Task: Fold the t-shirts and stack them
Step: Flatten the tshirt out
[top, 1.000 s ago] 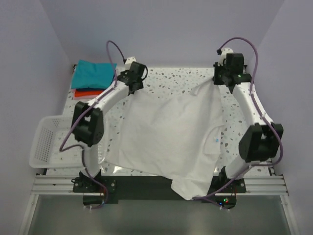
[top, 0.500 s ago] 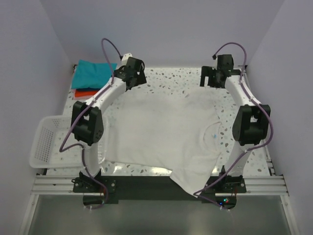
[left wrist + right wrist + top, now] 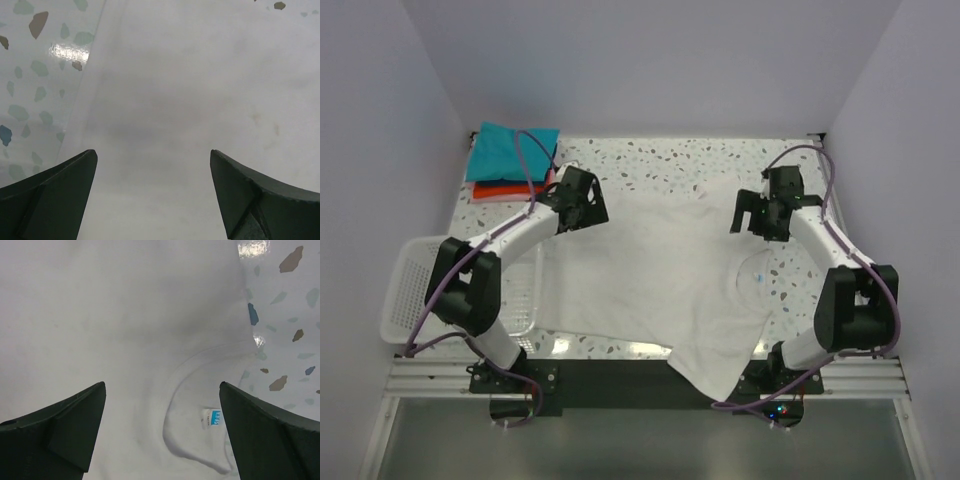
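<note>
Lying beneath both parted pincers (image 3: 153, 162) (image 3: 162, 390): white t-shirt (image 3: 650, 270)

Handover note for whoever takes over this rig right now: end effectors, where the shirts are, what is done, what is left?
End effectors: the left end effector and the right end effector are both open and empty, above the white shirt.
Shirts: the white shirt lies spread on the table, collar toward the right arm, with one end hanging over the near edge. The teal shirt lies folded on the red shirt at the far left corner.
Done: teal and red are folded and stacked.
Left: fold the white shirt and put it on that stack.
</note>
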You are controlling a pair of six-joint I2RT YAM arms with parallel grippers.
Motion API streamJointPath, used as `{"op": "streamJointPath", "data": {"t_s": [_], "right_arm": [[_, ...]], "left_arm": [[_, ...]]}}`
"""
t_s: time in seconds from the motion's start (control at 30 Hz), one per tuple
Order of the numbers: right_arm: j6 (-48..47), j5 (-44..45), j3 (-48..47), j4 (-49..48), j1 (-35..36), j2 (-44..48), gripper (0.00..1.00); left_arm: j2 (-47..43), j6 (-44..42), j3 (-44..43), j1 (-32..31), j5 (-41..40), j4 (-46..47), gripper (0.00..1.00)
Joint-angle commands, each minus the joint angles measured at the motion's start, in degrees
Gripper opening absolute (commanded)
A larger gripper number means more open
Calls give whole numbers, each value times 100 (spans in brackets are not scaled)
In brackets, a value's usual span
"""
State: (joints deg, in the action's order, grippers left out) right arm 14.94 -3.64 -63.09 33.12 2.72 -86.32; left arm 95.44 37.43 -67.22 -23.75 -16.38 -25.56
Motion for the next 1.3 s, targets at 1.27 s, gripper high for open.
{"op": "streamJointPath", "data": {"t_s": [1.27], "right_arm": [[150, 821, -3577, 422, -96, -4278, 99]], "left_arm": [[3032, 124, -2110, 186, 566, 210, 100]]}}
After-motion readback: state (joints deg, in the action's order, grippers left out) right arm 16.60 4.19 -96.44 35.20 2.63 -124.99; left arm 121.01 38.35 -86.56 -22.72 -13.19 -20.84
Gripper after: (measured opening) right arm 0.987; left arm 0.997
